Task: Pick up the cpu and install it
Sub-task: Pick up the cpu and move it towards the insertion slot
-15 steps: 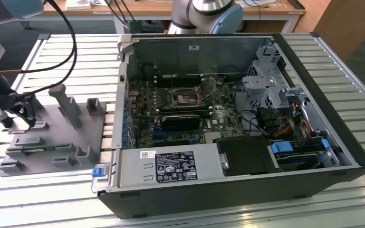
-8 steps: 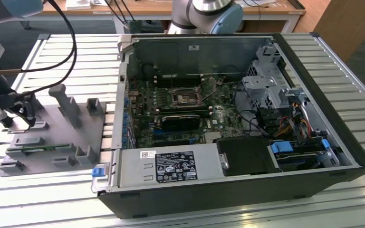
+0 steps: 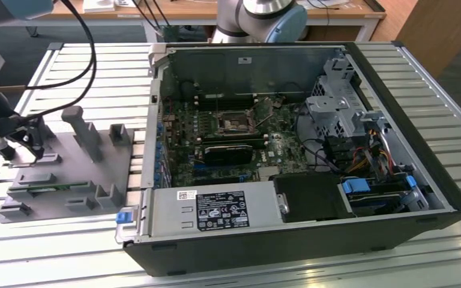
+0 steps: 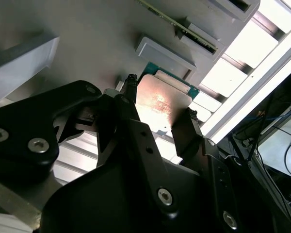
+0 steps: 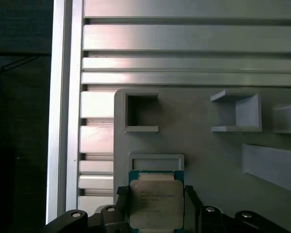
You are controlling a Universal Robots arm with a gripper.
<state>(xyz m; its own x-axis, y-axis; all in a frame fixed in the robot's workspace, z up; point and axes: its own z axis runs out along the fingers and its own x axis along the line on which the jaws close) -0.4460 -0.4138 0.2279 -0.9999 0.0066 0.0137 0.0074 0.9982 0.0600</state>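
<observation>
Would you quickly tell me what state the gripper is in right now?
Gripper: closed on the cpu, gripping two opposite edges, at the grey fixture.

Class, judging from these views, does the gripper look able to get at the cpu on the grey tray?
Probably yes: the gripper sits right at the cpu on the grey tray, and nothing covers the chip.

Arm: silver-grey tubular link (image 3: 242, 15), pale blue rounded joint cap (image 3: 288, 24). Thin black cables (image 3: 92, 54) run from above to the wrist end. Matte black gripper (image 4: 161, 97): chunky angular housing, 2 slim black fingers (image 4: 136, 121) drilled with small holes. Silver socket-head screws (image 4: 165, 196) in the linkage plates.
</observation>
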